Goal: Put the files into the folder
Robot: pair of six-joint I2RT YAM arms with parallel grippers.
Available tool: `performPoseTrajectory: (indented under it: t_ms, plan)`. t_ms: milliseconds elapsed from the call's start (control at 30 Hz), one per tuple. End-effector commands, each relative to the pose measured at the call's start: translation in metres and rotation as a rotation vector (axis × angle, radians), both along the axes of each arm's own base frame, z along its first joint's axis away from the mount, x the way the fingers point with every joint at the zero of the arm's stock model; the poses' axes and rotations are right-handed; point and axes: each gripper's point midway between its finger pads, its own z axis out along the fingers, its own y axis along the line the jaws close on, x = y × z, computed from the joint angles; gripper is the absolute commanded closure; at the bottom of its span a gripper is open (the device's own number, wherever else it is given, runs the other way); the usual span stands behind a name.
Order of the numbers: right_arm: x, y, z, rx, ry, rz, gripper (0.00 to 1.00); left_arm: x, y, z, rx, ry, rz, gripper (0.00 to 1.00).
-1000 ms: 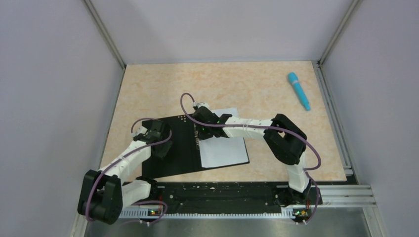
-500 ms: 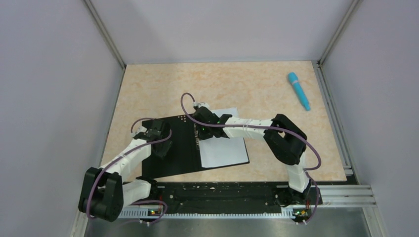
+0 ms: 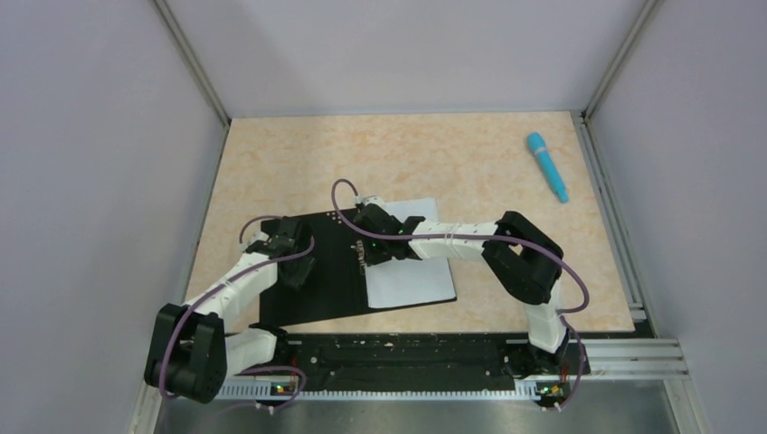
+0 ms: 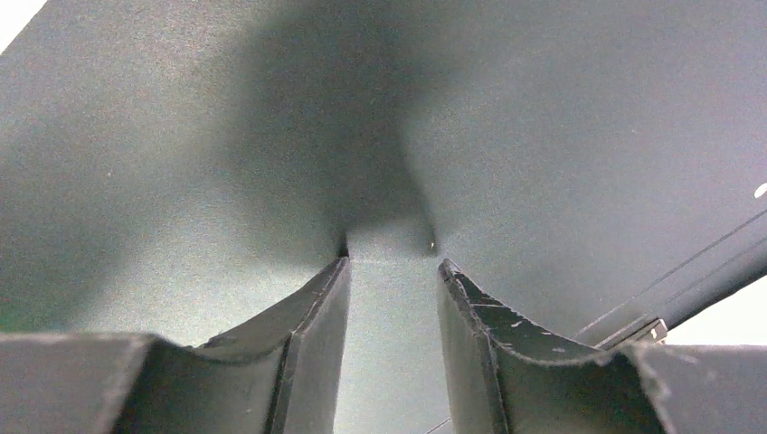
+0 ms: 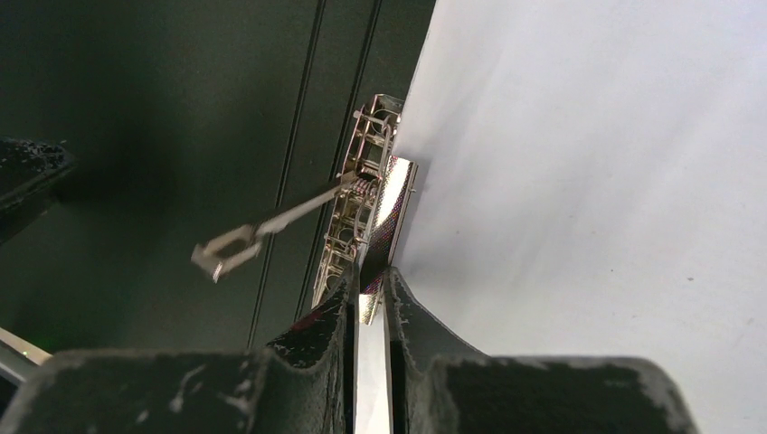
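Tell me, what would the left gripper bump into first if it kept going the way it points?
The left gripper would at once meet the black inside of the folder. Its open fingertips sit right at that surface, perhaps touching it; depth is unclear.

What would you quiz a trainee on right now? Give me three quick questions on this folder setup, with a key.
1. True or false: seen from the top camera, the files lie on the left half of the folder.
2. The right gripper is pinching: A a sheet, B the metal clip, C nothing?
3. Which gripper presses, fingers apart, on the folder's black inside?
Key: 1 false; 2 B; 3 the left gripper.
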Motion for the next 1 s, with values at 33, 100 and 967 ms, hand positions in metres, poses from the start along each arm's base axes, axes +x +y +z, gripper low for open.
performPoseTrajectory:
  t_ms: [33,100,967]
  plan:
    - [-0.009,0.008,0.013,0.043,-0.011,0.019,1.0,-0.015,-0.001,-0.022,-0.02,0.072,0.027,0.55]
    - [-0.008,0.009,0.013,0.045,-0.014,0.016,1.0,-0.015,-0.001,-0.022,-0.022,0.072,0.028,0.56]
    - [0.015,-0.049,-0.052,-0.27,-0.051,-0.005,1.0,0.036,-0.04,0.03,-0.112,-0.159,-0.292,0.51]
